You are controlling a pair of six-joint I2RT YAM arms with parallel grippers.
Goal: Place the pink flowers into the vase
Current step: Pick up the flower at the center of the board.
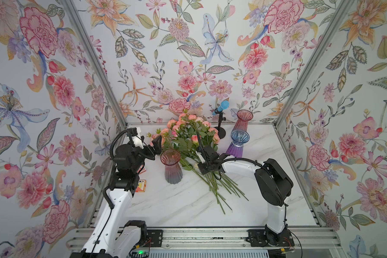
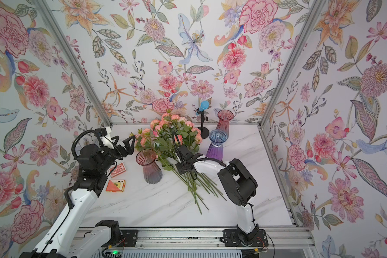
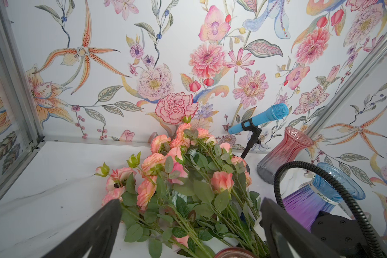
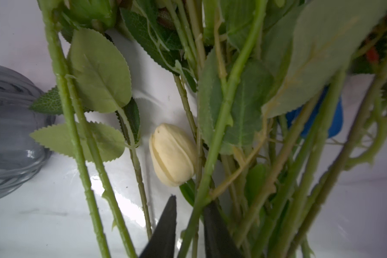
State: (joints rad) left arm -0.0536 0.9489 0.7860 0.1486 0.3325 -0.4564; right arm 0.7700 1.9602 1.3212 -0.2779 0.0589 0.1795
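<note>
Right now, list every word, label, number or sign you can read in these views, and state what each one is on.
No text is legible in any view.
Orange card box: a small dark mark, possibly a spade; the printing is too small to read.
Red card box: patterned face, no readable words.
White tag on the blue vase: faint print, too blurred to read.

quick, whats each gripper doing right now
left gripper: open, holding nothing, jaws spread wide facing the pink flowers.
right gripper: closing on one green stem in the bunch; which bloom it carries cannot be told.
</note>
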